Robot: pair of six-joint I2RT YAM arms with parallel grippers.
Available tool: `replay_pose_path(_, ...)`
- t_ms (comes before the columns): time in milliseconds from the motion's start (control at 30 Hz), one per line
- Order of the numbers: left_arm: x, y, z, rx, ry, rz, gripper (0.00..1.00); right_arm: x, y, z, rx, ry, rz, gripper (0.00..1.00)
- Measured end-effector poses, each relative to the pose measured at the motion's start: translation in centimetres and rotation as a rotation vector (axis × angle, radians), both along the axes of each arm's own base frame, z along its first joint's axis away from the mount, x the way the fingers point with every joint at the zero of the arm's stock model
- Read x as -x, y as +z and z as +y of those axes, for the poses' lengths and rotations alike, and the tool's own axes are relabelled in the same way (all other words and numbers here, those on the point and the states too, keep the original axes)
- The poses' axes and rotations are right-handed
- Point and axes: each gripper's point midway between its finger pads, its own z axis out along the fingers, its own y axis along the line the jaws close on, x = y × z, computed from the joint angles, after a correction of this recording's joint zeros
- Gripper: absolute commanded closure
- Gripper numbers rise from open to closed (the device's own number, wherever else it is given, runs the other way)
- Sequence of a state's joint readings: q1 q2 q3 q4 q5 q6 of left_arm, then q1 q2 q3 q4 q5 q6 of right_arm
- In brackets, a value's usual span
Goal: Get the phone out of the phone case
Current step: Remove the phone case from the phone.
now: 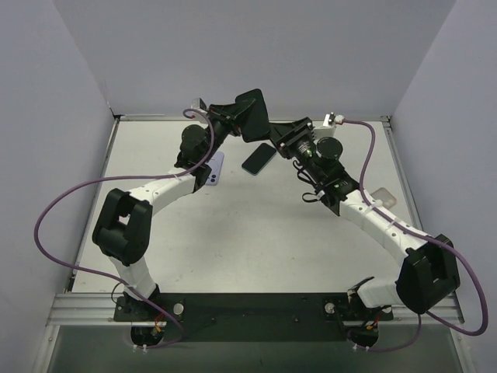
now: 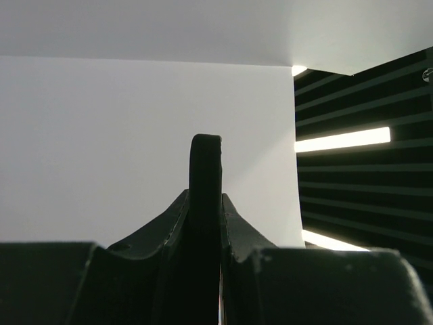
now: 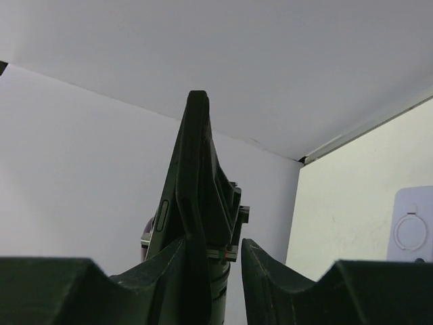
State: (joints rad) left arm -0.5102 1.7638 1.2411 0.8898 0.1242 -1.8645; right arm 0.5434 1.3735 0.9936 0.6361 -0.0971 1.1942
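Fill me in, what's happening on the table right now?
The left gripper is clamped on the edge of the black phone case, holding it up above the far middle of the table. The right gripper sits at the case's other side with its jaws slightly apart, one finger against it. A dark phone shows just below them, lying on the table.

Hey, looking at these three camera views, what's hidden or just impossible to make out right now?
- Left wrist view: the thin black slab in the left pincer shows edge-on only; phone or case, unclear.
- Top view: the pale lilac flat rectangle is half covered by the left arm.
- Right wrist view: the white plate with a ring is cut off by the right edge.
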Motion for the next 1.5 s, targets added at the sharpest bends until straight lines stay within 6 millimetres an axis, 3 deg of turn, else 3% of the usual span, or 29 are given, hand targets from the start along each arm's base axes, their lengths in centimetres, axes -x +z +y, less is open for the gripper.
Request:
replay_pose_path(233, 0.8, 0.0, -0.1, 0.027, -0.044, -0.003, 1.00, 0.9, 0.3, 1.6, -0.028, 0.167, -0.055, 0.71)
replay_pose_path(433, 1.0, 1.4, 0.7, 0.073, -0.027, -0.047, 1.00, 0.7, 1.9, 2.7, -0.019, 0.244, -0.070, 0.73)
replay_pose_path(533, 0.9, 1.8, 1.1, 0.091, -0.014, -0.056, 1.00, 0.6, 2.3, 3.1, -0.010, 0.270, -0.070, 0.86)
replay_pose_path(567, 0.9, 1.8, 1.1, 0.092, -0.011, -0.055, 1.00, 0.5, 2.5, 3.3, -0.009, 0.280, -0.070, 1.00)
replay_pose_path(600, 0.8, 1.8, 1.1, 0.092, -0.008, -0.056, 1.00, 0.5, 2.6, 3.3, -0.010, 0.288, -0.070, 1.00)
replay_pose_path(733, 1.0, 1.0, 0.9, 0.069, -0.018, -0.054, 1.00, 1.0, 2.0, 3.1, -0.020, 0.317, -0.050, 1.00)
replay_pose_path(867, 1.7, -1.3, -0.4, 0.020, -0.086, -0.025, 1.00, 2.2, 0.1, 2.3, -0.004, 0.334, 0.001, 1.00)
replay_pose_path(967, 2.9, -2.8, -2.4, -0.013, -0.178, -0.011, 0.80, 3.8, -1.2, 0.8, 0.016, 0.338, 0.043, 1.00)
replay_pose_path(1033, 4.1, -4.1, -4.0, -0.028, -0.244, 0.012, 0.50, 4.8, -3.0, 0.0, 0.055, 0.336, 0.100, 1.00)
replay_pose_path(1067, 4.7, -4.7, -4.8, -0.037, -0.279, 0.021, 0.43, 5.4, -3.0, -1.0, 0.071, 0.323, 0.107, 1.00)
replay_pose_path(1133, 7.5, -5.5, -6.4, -0.078, -0.397, -0.010, 0.21, 6.2, -4.2, -2.4, 0.109, 0.297, 0.152, 1.00)
replay_pose_path(1167, 8.9, -5.7, -7.1, -0.094, -0.450, -0.034, 0.15, 6.5, -4.8, -3.2, 0.128, 0.283, 0.170, 1.00)
replay_pose_path(1267, 12.2, -7.2, -8.8, -0.147, -0.555, -0.077, 0.10, 7.9, -7.2, -4.8, 0.192, 0.270, 0.240, 1.00)
replay_pose_path(1500, 16.2, -11.6, -9.9, -0.231, -0.715, -0.079, 0.08, 11.3, -10.8, -7.3, 0.325, 0.281, 0.356, 1.00)
